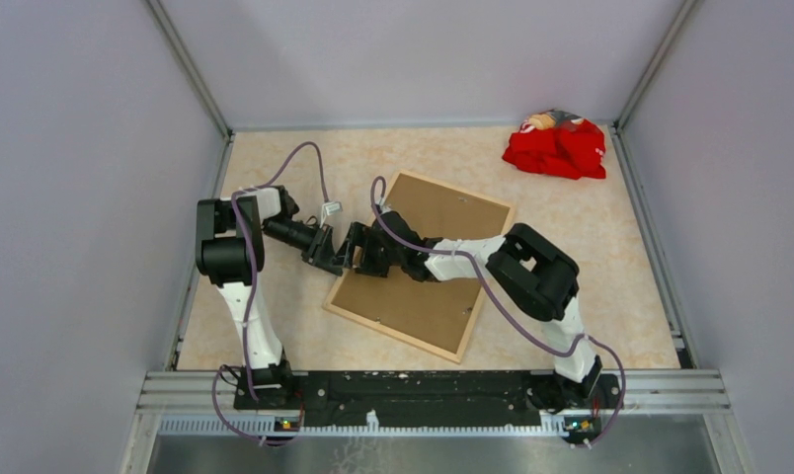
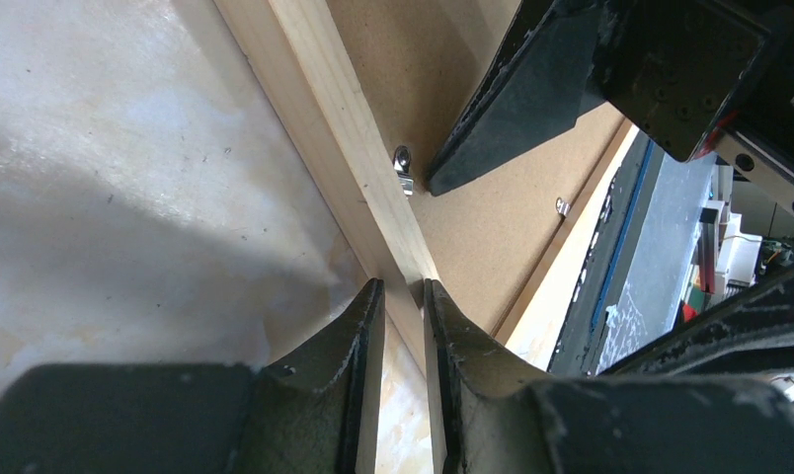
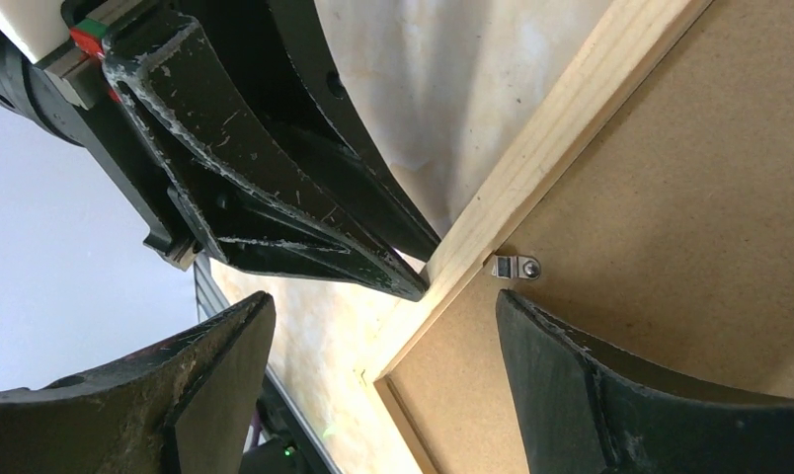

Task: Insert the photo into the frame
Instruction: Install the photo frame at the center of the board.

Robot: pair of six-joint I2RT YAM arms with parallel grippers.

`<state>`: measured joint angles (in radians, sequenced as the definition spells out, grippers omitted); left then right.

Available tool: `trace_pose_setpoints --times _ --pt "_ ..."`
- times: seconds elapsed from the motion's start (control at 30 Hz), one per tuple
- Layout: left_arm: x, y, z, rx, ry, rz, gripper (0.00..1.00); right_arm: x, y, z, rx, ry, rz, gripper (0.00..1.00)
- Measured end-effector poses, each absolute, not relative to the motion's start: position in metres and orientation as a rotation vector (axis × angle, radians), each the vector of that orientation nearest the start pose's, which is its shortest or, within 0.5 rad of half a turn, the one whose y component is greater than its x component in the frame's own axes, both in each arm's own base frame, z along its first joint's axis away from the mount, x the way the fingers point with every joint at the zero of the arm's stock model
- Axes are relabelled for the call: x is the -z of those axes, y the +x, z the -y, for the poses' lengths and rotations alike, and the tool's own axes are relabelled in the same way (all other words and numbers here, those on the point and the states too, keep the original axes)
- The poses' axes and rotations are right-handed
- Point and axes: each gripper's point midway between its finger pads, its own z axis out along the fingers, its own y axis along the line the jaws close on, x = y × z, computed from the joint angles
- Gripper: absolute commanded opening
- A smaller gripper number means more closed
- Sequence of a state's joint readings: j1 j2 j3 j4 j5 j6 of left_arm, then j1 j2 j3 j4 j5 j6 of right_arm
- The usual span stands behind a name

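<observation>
The frame [image 1: 393, 336], thin light wood, lies face down on the table with a brown backing board [image 1: 423, 306] set in it. The photo is hidden. My left gripper [image 1: 340, 259] is shut on the frame's left rail [image 2: 334, 128], which runs between its two fingers [image 2: 403, 286]. My right gripper [image 1: 363, 251] hovers open [image 3: 383, 296] over the same rail [image 3: 561, 128]. One of its fingers is above the table and the other above the board [image 3: 689, 178], just below a small metal tab [image 3: 516, 267]. The left gripper's fingers [image 3: 304, 227] meet the rail close by.
A red crumpled cloth [image 1: 556, 148] lies at the far right corner. Another metal tab [image 2: 561, 205] sits on the frame's near rail. Pale walls enclose the table on three sides, and a black rail [image 1: 423, 385] carries both arm bases at the near edge.
</observation>
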<state>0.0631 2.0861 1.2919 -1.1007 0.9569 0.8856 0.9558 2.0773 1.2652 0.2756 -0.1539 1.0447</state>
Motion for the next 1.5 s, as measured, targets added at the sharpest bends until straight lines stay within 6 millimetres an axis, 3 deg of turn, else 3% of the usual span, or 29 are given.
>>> trace_pose_setpoints --times 1.13,1.5 --pt "-0.028 0.282 0.108 1.412 0.847 -2.482 0.27 -0.064 0.279 -0.502 -1.241 0.078 -2.399 0.81" --pt "-0.028 0.281 0.108 1.409 0.856 -2.476 0.27 -0.065 0.280 -0.501 -1.212 -0.010 -2.378 0.81"
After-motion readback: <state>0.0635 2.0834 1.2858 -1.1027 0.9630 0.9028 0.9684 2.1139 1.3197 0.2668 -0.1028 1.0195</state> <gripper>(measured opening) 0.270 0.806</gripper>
